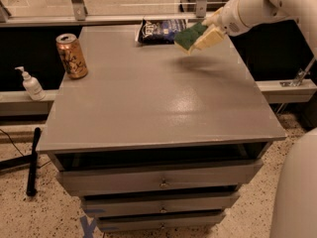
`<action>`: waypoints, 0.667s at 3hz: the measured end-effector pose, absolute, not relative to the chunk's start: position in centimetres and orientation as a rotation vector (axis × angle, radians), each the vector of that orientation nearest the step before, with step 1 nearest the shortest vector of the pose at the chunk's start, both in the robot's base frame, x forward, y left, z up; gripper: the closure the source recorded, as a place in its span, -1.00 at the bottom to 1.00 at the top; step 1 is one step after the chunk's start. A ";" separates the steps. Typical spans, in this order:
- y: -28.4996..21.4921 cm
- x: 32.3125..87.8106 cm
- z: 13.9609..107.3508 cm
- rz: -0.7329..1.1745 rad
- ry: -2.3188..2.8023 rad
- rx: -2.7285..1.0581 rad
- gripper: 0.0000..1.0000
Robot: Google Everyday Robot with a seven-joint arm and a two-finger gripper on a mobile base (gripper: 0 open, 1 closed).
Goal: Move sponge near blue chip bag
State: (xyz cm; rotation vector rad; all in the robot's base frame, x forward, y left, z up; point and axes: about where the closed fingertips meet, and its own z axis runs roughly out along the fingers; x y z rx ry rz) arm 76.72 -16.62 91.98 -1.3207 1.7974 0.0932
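The sponge [190,36], dark green on top with a pale yellow base, is held tilted in the air above the far right part of the grey cabinet top [163,98]. My gripper [205,33] is shut on the sponge, its pale fingers [210,36] clamped on the sponge's right end, with the white arm reaching in from the upper right. The blue chip bag [157,30] lies flat at the far edge of the top, just left of and behind the sponge. The sponge's shadow falls on the top just in front of the bag.
A gold-orange drink can [72,55] stands upright at the far left of the top. A white pump bottle [30,84] stands on a low ledge to the left. Drawers [161,182] sit below the front edge. A black handle [32,160] lies on the floor.
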 end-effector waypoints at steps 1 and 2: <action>-17.4 80.2 91.3 0.024 1.820 -1.266 1.00; -17.7 82.6 90.1 -0.017 1.848 -1.246 0.66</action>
